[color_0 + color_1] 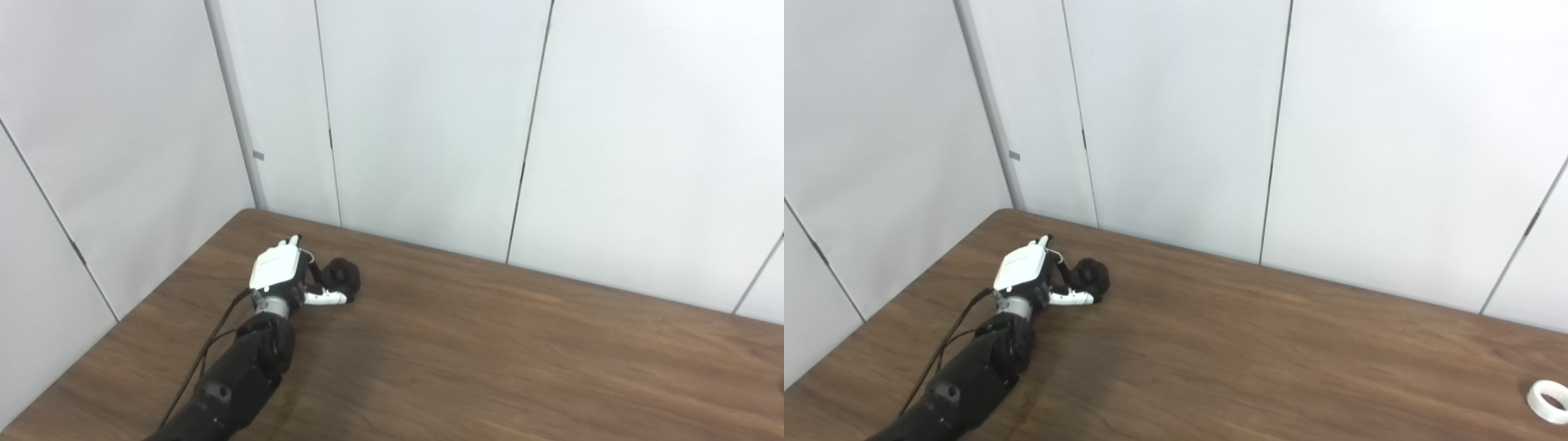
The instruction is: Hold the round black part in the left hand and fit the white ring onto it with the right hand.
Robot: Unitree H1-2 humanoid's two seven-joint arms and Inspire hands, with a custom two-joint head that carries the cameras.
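Observation:
The round black part (343, 277) lies on the brown table (490, 343) near its far left corner. My left hand (283, 274), with a white back, reaches it from the left. Its thumb (326, 298) lies along the part's near side and its fingers point toward the wall, spread apart. The part sits between thumb and fingers, still resting on the table; it also shows in the right eye view (1092, 274). The white ring (1548, 401) lies flat at the table's far right, seen only in the right eye view. My right hand is out of view.
White wall panels (429, 122) stand right behind the table's far edge. The table's left edge (122, 324) runs close beside my left arm (245, 373). A black cable (202, 361) hangs along the forearm.

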